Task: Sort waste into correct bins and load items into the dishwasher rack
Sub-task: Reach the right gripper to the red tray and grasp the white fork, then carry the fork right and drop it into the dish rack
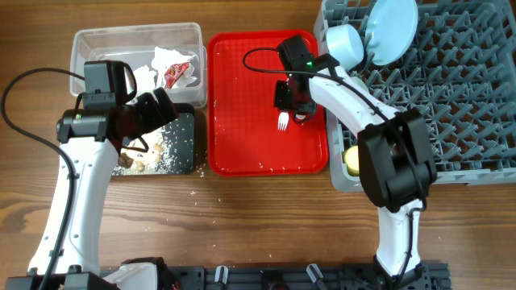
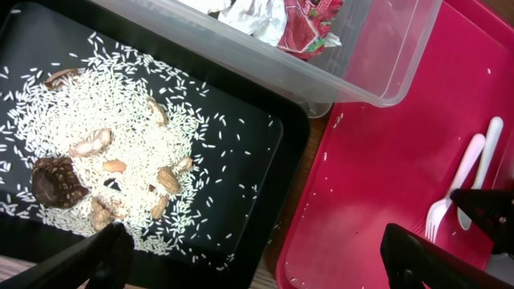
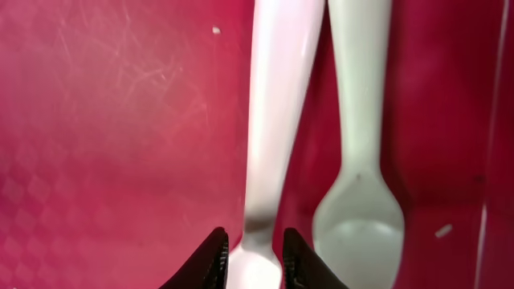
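My right gripper is low over the red tray. In the right wrist view its fingers are closing on the neck of the white fork, which lies flat beside the white spoon. The fork's tines show overhead. My left gripper is open and empty above the black tray, which holds rice and brown food scraps. The clear tub holds white tissue and the red-and-white wrapper. The grey rack holds the blue plate, one bowl and the yellow cup.
The tub, the black tray and the red tray sit close together, the rack against the red tray's right side. A few rice grains lie on the wooden table in front of the black tray. The left wrist view also shows fork and spoon.
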